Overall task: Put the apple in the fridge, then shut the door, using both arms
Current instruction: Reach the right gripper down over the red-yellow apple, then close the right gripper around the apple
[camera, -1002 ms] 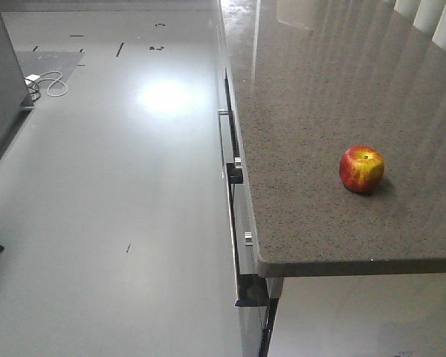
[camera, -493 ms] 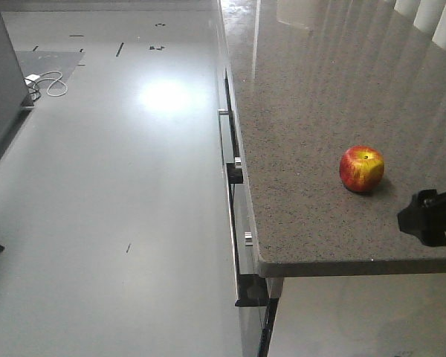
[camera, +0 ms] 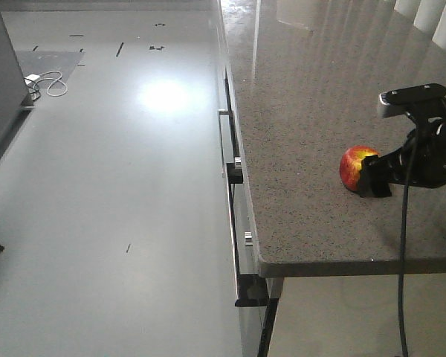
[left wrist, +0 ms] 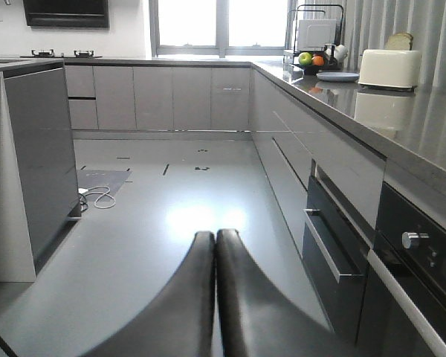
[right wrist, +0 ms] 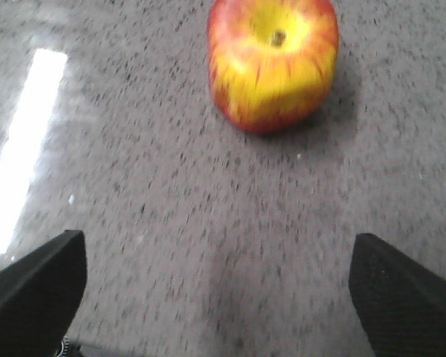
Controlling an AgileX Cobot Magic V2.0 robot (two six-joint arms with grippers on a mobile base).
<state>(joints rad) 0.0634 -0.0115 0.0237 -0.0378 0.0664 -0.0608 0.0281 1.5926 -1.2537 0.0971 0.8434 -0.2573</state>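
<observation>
Front-facing view: only partly in view a second ago, now reaching in from the right over the worktop [camera: 305, 149] with the right arm [camera: 431, 152], tip just beside the apple [camera: 353, 167]. Apple unmoved, upright, toward the worktop's near edge. Right wrist view: right fingers [right wrist: 37, 279] spread wide and empty, apple ahead between them, untouched. Left fingers [left wrist: 197, 297] pressed together, empty, high over the floor [left wrist: 171, 216]. Probably the approach to grasp; fridge out of sight.

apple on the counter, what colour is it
The apple is red with a big yellow patch, streaked red, and yellow around the stem dip. Clearest in the right wrist view.
</observation>
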